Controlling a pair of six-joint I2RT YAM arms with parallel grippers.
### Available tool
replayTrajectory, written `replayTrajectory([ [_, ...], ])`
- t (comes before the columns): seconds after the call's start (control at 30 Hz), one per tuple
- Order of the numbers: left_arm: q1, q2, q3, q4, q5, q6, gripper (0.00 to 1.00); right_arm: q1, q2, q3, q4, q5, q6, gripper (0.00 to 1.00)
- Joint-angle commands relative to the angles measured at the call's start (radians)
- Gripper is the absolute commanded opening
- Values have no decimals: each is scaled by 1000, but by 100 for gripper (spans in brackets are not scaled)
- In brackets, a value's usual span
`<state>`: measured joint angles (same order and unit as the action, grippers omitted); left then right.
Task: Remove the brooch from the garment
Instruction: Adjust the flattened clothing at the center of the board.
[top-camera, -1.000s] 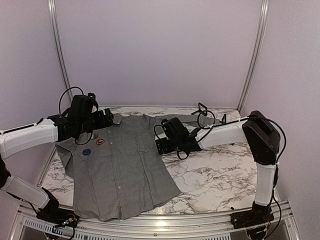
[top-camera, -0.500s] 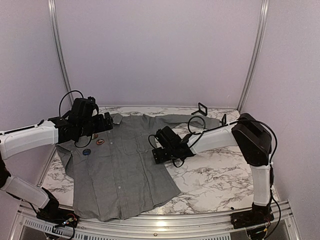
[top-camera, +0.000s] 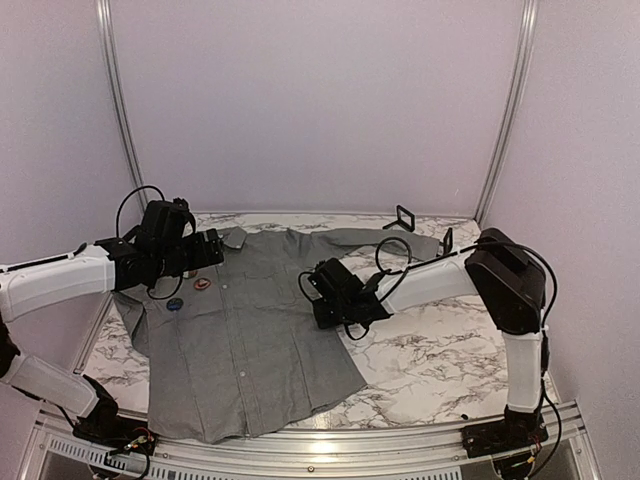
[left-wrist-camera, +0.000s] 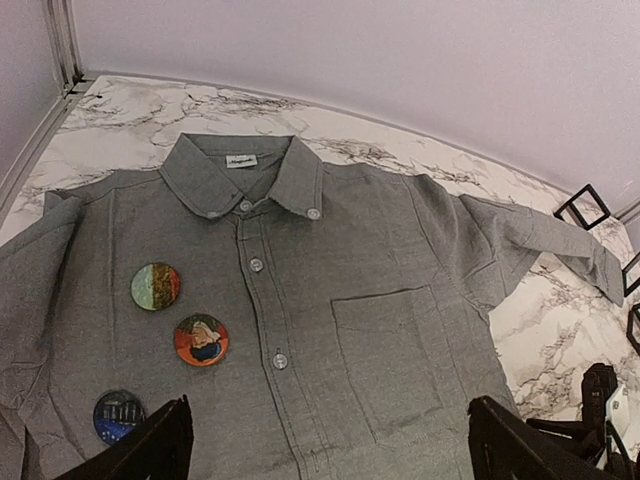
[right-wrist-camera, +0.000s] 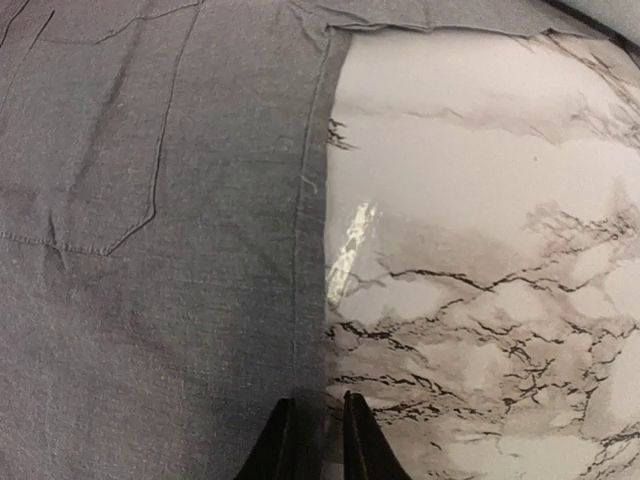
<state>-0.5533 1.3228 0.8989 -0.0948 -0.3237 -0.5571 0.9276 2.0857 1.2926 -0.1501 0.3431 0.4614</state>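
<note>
The brooches (left-wrist-camera: 201, 340) are sitting on the garment (left-wrist-camera: 380, 350) just ahead of our wide-open left fingers (left-wrist-camera: 160, 452). With our right fingers (right-wrist-camera: 358, 440) we are pinching its side edge, likely to anchor it.

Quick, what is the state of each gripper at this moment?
Left gripper: open, holding nothing.
Right gripper: almost closed, pinching the side edge of the shirt.
</note>
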Motion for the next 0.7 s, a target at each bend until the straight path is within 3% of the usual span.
replayTrajectory([
  [0.0,4,-19,-17,-10,-4,-9,99,5,-9,-54,-118,26,14,6],
  [0.07,4,-19,-19,-10,1,-9,99,4,-22,-61,-122,31,19,0],
  [0.4,4,-18,-39,10,59,-10,99,-11,-125,-160,-124,51,41,0],
  [0.67,1,12,-51,28,150,-40,99,-21,-254,-333,-112,0,74,0],
])
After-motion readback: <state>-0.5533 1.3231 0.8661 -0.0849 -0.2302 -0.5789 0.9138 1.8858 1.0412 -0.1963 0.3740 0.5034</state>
